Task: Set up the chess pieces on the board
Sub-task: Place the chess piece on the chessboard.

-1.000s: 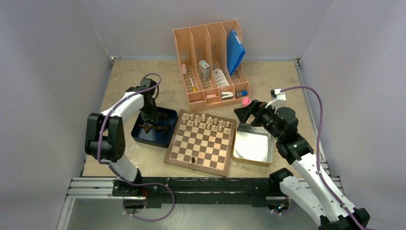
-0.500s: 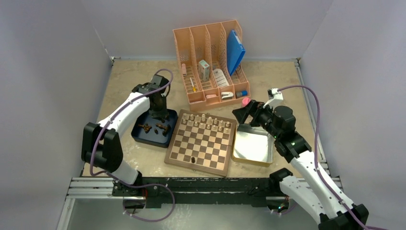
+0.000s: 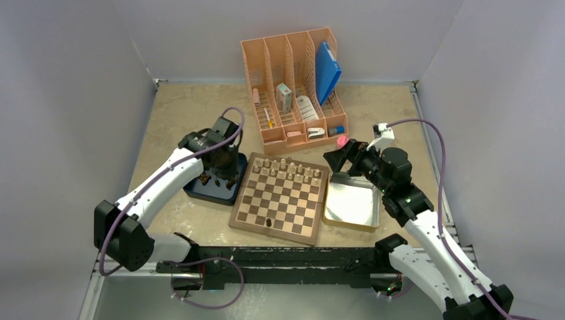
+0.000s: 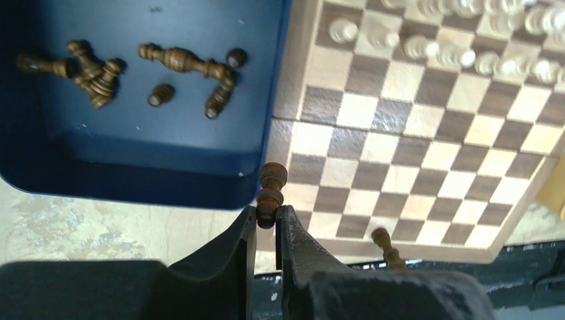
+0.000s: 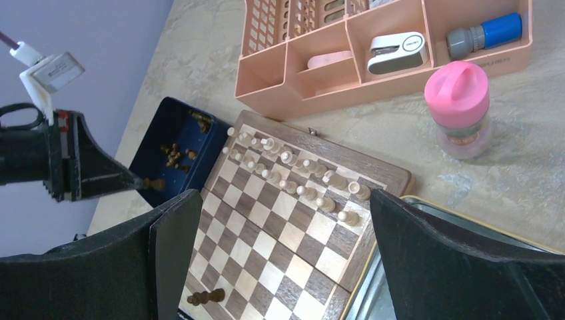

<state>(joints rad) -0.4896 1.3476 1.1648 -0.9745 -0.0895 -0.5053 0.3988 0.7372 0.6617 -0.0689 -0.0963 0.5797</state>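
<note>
The left gripper [image 4: 266, 217], fingers clamped on 1 small dark brown wooden chess piece [image 4: 272, 185], hangs between the dark blue tray [image 4: 133, 160] and the checked wooden chessboard's [image 4: 294, 67] left rim. It should lower the piece upright onto a near-row square (1 dark piece [image 4: 381, 235] stands there). The right gripper's [image 5: 286, 213] fingers are spread, empty.

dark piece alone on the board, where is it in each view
Top external: dark piece just below centre, on the board's near row.
Left wrist: bottom, right of centre.
Right wrist: bottom, left of centre.
Shared landmark: the board, pale pieces along its far side.
</note>
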